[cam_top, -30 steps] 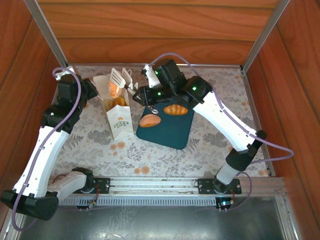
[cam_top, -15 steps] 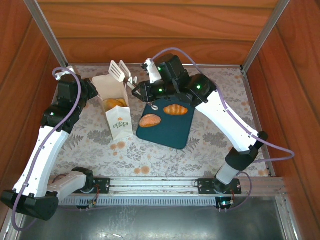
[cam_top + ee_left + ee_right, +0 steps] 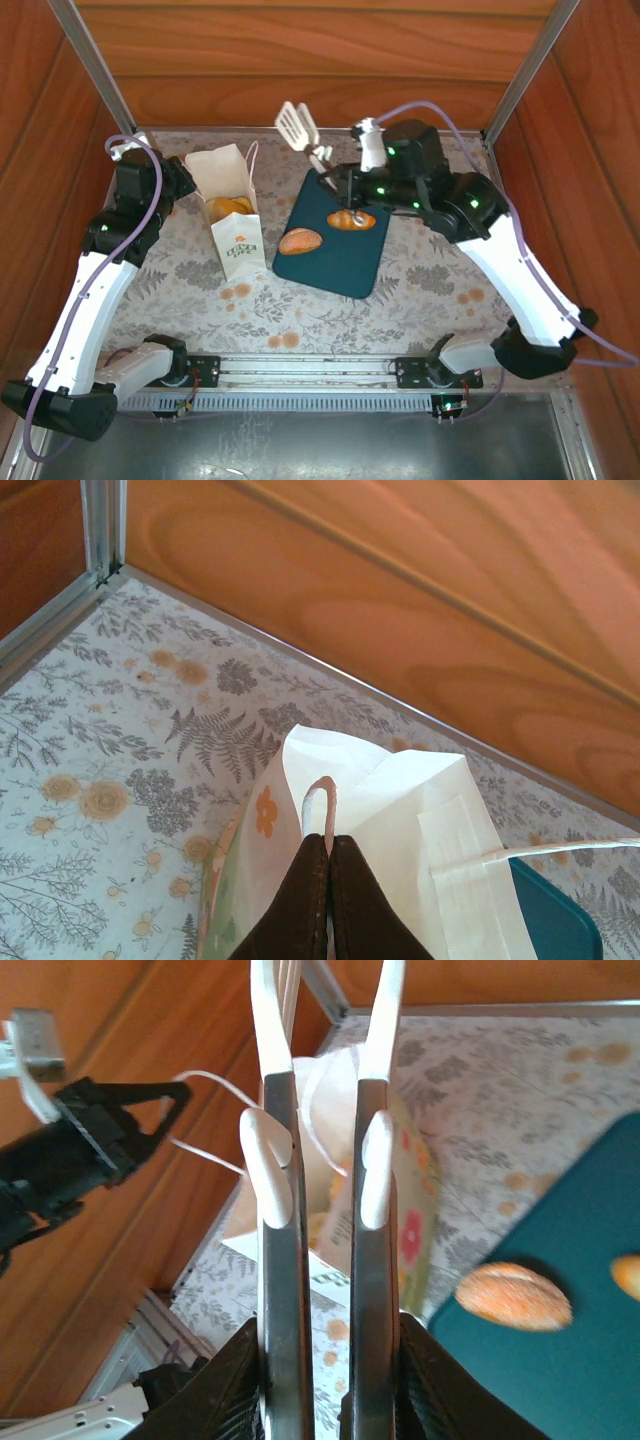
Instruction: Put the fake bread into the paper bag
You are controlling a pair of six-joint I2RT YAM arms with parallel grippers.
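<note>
Fake bread (image 3: 230,207) partly bagged: some inside paper bag (image 3: 240,245), two rolls (image 3: 300,241) left to move, on tray (image 3: 335,268) beside bag. Left gripper (image 3: 328,852) pinches bag handle; right gripper (image 3: 327,179) holds empty tongs.

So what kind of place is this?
Probably a robot test booth: wood walls box in a cloth-covered table, two arms bolted to a rail, toy bread on a tray beside a bag.

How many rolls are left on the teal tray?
2. An oval roll lies at the left edge of the teal tray; a braided roll lies nearer its far end, beside the right arm, which may hide more.
</note>
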